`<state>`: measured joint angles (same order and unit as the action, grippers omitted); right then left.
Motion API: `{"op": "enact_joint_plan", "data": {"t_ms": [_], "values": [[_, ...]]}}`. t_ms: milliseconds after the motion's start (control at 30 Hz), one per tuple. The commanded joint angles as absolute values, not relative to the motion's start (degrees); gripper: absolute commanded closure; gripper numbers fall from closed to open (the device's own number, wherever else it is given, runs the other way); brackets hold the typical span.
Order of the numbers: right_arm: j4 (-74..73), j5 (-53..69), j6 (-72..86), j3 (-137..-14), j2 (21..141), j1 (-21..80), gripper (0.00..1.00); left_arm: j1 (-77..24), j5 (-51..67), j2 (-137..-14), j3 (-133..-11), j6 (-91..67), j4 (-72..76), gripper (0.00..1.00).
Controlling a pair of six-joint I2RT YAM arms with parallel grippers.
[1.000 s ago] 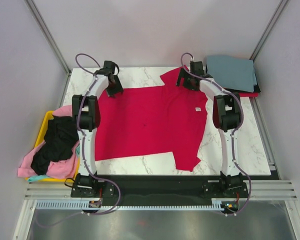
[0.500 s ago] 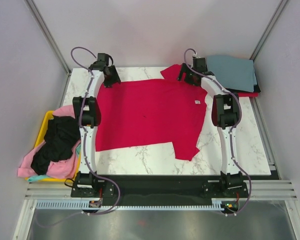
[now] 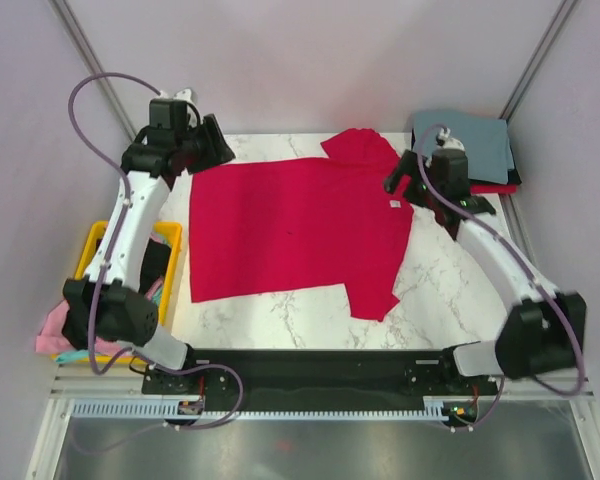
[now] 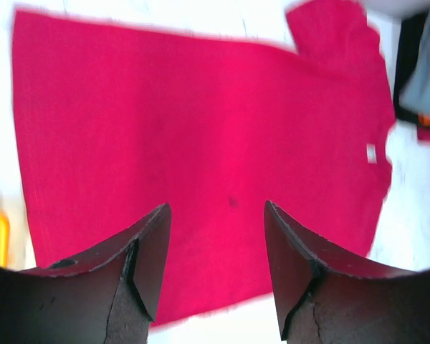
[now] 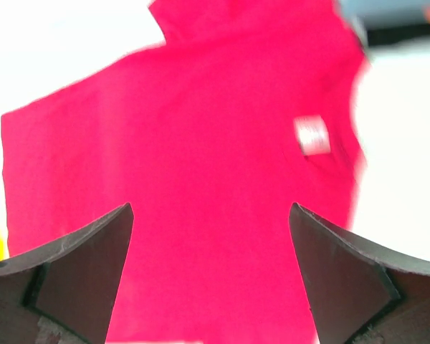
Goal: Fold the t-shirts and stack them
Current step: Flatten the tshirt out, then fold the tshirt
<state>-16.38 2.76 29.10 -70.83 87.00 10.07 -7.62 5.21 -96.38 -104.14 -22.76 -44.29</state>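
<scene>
One red t-shirt [image 3: 290,230] lies spread flat at the centre of the marble worktop [image 3: 450,300]. Read from the overhead view, with 12 o'clock at the far edge:

1. The hem of the red t-shirt points to 9 o'clock and its neck to 3 o'clock. The white neck tag [image 3: 394,203] faces up beside the neck edge. One sleeve extends toward 12 o'clock and the other toward 5 o'clock.
2. The left hand [image 3: 218,148] hangs above the far hem corner of the red t-shirt, at about 10 o'clock. Its wrist view shows the fingers [image 4: 147,244] moderately apart with nothing between them; the red t-shirt [image 4: 201,129] lies below, clear of them.
3. The right hand [image 3: 398,182] hangs above the neck edge, at about 2 o'clock. Its fingers [image 5: 93,251] stand wide apart and grip nothing; the neck tag [image 5: 312,135] shows below them.
4. Folded shirts are stacked in the far corner at 2 o'clock, a grey-blue t-shirt [image 3: 465,140] on top. Dark and red edges show under it.
5. The yellow bin [image 3: 173,250] sits off the worktop edge at 9 o'clock, partly hidden by the left arm. A pink t-shirt [image 3: 50,330] spills over its near side.
</scene>
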Motion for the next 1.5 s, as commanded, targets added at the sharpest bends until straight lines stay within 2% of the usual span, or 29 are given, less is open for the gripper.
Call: {"op": "enact_joint_plan", "data": {"t_ms": [0,133,333,533,567,733,900,1033,1200,1467], "values": [[-19.1,-5.2,36.6,-52.5,75.0,11.9,0.02,-9.2,7.6,-88.0,-88.4,-20.7,-45.1,0.38],[-24.8,-8.7,40.4,-39.9,60.1,13.0,0.04,-9.9,8.7,-75.8,-74.6,-20.8,-43.1,0.38],[-28.8,-5.4,47.4,-27.6,51.3,13.8,0.29,-10.1,11.2,-61.7,-61.2,-20.8,-42.5,0.38],[-23.6,-3.1,48.8,-23.6,57.1,16.5,0.41,-10.2,11.8,-55.7,-54.3,-20.4,-42.2,0.39],[-22.6,-3.0,49.3,-23.0,58.3,17.0,0.46,-10.2,11.7,-55.5,-53.3,-20.3,-42.1,0.39],[-19.3,-4.0,50.8,-22.7,62.9,20.7,0.48,-10.2,10.4,-54.1,-51.1,-19.9,-41.7,0.39],[-20.9,-4.6,50.8,-22.4,61.9,21.8,0.49,-10.2,9.8,-52.7,-50.2,-19.6,-40.6,0.38],[-26.8,-6.8,51.3,-22.8,57.7,23.3,0.53,-10.2,10.5,-52.6,-49.7,-19.7,-40.1,0.39],[-34.7,-12.6,51.0,-24.1,53.4,23.8,0.51,-10.2,10.4,-51.9,-49.5,-19.9,-40.0,0.38],[-30.0,-9.8,50.8,-23.7,58.1,23.9,0.52,-10.2,10.9,-50.9,-49.2,-19.9,-39.6,0.38]]}}
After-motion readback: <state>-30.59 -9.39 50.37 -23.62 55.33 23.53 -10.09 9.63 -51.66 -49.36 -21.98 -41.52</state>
